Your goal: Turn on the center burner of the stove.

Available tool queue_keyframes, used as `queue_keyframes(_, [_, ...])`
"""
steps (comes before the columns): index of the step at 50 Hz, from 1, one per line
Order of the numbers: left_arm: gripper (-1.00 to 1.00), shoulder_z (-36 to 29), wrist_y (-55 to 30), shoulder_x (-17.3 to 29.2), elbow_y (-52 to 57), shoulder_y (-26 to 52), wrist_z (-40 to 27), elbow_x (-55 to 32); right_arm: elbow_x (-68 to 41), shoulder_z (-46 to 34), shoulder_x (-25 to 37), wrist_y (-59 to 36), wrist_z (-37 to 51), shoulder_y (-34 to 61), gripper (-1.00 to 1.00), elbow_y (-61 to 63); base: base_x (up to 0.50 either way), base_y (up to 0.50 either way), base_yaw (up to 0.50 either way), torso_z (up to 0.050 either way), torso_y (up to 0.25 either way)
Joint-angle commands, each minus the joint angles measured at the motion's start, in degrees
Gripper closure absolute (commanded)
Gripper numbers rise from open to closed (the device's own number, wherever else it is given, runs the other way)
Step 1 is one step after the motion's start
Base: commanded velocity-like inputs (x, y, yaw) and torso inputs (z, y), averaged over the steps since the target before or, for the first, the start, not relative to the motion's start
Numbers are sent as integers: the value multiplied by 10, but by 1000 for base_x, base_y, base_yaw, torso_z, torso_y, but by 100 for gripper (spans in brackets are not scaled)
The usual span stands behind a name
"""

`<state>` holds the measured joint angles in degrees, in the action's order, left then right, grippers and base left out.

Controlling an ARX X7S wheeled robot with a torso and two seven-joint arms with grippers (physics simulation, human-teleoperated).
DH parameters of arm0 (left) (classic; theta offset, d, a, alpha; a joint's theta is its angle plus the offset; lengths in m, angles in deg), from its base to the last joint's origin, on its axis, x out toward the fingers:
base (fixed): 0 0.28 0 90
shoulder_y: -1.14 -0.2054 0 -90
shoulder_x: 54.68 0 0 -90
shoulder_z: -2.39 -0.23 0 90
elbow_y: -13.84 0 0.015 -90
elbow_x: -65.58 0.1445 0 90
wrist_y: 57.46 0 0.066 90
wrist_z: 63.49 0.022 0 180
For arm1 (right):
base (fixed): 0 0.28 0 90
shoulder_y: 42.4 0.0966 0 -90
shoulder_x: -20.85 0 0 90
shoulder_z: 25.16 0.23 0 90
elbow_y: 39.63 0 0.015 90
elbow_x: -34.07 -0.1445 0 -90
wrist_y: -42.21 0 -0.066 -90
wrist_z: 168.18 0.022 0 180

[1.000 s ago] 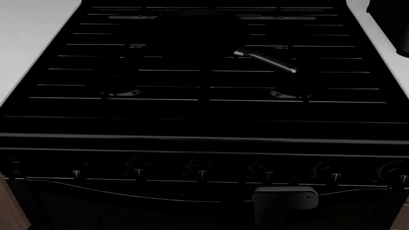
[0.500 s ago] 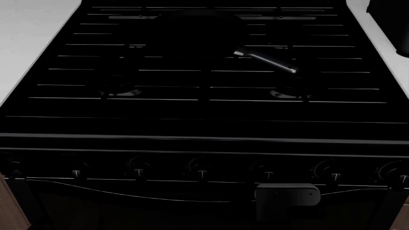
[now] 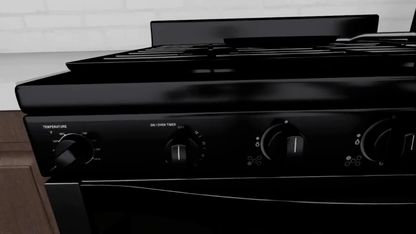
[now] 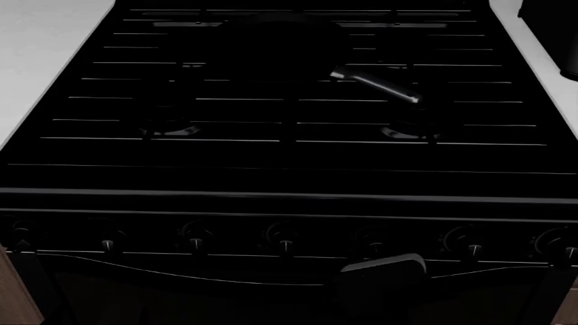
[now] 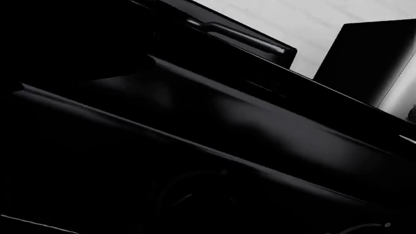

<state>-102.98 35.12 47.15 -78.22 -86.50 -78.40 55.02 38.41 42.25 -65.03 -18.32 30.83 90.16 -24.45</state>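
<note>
The glossy black stove (image 4: 289,179) fills the head view, with long grates and a row of seven knobs along its front. The middle knob (image 4: 284,238) stands uncovered. My right gripper (image 4: 383,268) shows only as a dark grey, tilted block just below the fifth knob (image 4: 372,238), close to the panel; its fingers are hidden. The right wrist view is a dark, tilted close-up of the stove's front edge (image 5: 215,117). The left wrist view faces the panel's left end, with the temperature knob (image 3: 71,152), the timer knob (image 3: 180,151) and a burner knob (image 3: 286,144). My left gripper is not visible.
A dark pan (image 4: 271,47) with a silver handle (image 4: 378,85) sits on the grates toward the back. A black appliance (image 4: 560,40) stands on the white counter (image 4: 45,54) side at the far right. Brown cabinet fronts (image 3: 19,195) flank the stove.
My right gripper's block has rolled from level to tilted and shifted a little left and up toward the fifth knob. The stove, the pan and the knobs look unchanged.
</note>
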Motion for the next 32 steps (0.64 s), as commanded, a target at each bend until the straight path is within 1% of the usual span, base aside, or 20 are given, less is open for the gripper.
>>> queue_keyframes(1, [-100,-5,0,3,1,0,-2,-1,48,-105,3,-43,35,18,100,-1,10,3,3,0,0])
queue_keyframes(6, [-100,-5,2,3,-2,1,-5,1,72,-147,5,-84,64,30,100,-1,5,1,4,0,0])
queue_keyframes(11, [-100,-7,0,4,1,1,-6,-1,88,-180,3,-102,78,35,100,0,10,1,5,0,0])
queue_keyframes(12, [-100,-7,0,4,1,1,-6,-1,100,-191,4,-119,93,40,100,0,0,3,5,0,0])
queue_keyframes(15, [-100,-8,2,4,-2,2,-6,-2,115,-212,4,-134,97,41,100,0,10,1,6,0,0])
queue_keyframes(17, [-100,-9,-1,5,1,2,-7,-2,149,-245,3,-172,113,45,100,1,15,1,6,0,0])
queue_keyframes(21, [-100,-10,-2,6,-1,4,-6,-3,158,-257,8,-192,112,47,100,10,11,1,7,0,0])
queue_keyframes(26, [-100,-12,-2,7,-1,3,-8,-3,178,-269,28,-255,94,36,100,76,12,1,7,0,0])
queue_keyframes(32, [-100,-14,-4,7,-1,4,-11,-3,193,-283,39,-287,71,38,100,101,12,2,7,0,0])
